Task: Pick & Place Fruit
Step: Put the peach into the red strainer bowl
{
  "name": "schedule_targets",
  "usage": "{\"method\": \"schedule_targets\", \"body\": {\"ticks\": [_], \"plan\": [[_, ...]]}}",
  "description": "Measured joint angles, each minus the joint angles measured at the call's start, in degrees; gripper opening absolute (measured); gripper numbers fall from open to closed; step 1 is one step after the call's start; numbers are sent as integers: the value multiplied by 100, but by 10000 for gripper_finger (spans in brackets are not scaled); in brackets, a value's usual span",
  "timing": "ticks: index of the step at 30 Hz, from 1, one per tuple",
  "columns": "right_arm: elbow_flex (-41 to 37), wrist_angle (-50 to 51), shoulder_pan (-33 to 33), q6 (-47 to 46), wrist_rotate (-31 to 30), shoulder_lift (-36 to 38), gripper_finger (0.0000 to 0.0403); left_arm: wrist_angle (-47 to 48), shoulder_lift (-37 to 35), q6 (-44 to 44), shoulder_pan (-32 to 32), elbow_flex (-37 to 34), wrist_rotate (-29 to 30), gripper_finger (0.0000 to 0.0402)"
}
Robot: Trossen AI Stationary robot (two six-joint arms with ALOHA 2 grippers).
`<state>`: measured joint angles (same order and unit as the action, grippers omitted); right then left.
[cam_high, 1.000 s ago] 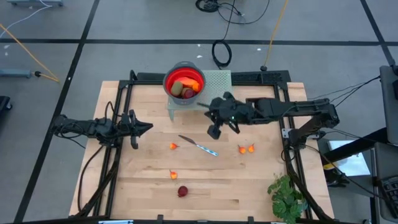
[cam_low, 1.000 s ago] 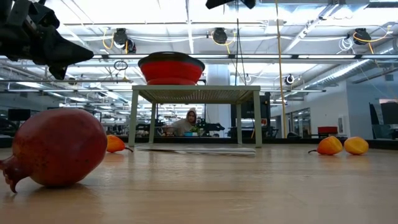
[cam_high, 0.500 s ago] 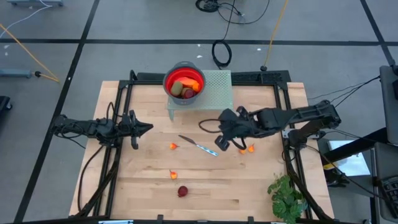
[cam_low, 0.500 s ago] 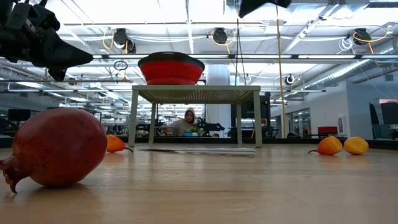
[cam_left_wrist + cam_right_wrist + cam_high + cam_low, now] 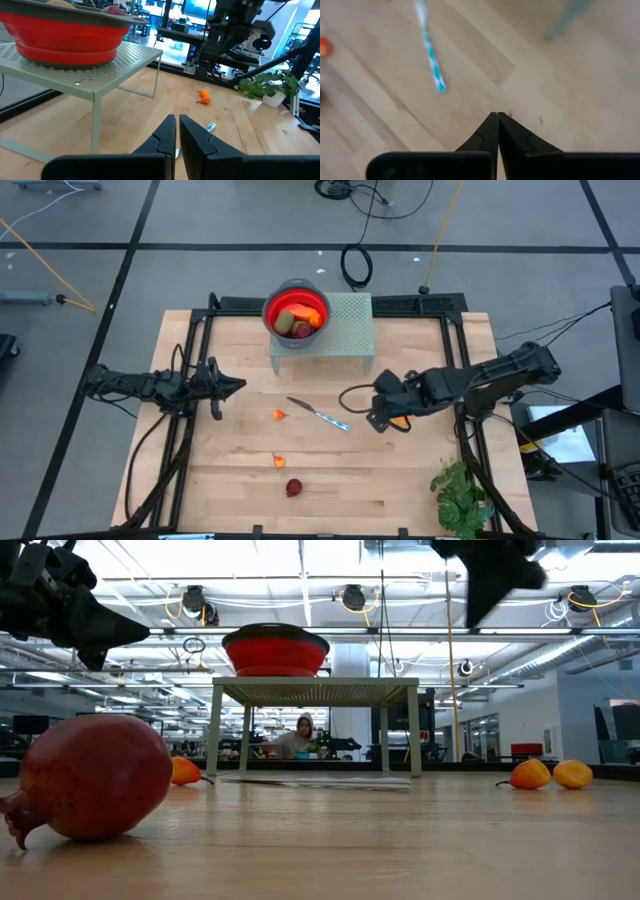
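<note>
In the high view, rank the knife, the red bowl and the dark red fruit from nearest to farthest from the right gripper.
From the right gripper:
1. Knife, just toward the table's middle.
2. Dark red fruit, near the front edge.
3. Red bowl, on the raised stand at the back.
The last two are close, so that order is less sure.

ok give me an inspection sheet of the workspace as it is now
surface: wooden table, metal rack at its far edge
job's things: red bowl with fruit on the rack; dark red fruit and small orange pieces loose on the wood
clutter: knife, plant
grippers: left gripper waits at the left, fingers shut, empty; right gripper above the orange pair, fingers shut, empty
cables: coiled cable on the floor
surroundings: person far behind
</note>
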<state>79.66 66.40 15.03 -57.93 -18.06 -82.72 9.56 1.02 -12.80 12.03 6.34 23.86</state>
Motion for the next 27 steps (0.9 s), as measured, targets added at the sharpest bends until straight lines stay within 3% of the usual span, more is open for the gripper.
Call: {"method": "schedule_targets", "body": {"ticks": [7, 15, 27], "plan": [[-1319, -60, -2, -1586, 517, 931, 0, 0, 0, -2, 0, 1, 11, 21], [-2594, -430, -2, -3327, 1554, 1905, 0, 4, 0, -61, 0, -1, 20, 21], [-3091, -652, -2, -4372, 1836, 2243, 0, 15, 0, -122, 0, -1, 24, 21]]}}
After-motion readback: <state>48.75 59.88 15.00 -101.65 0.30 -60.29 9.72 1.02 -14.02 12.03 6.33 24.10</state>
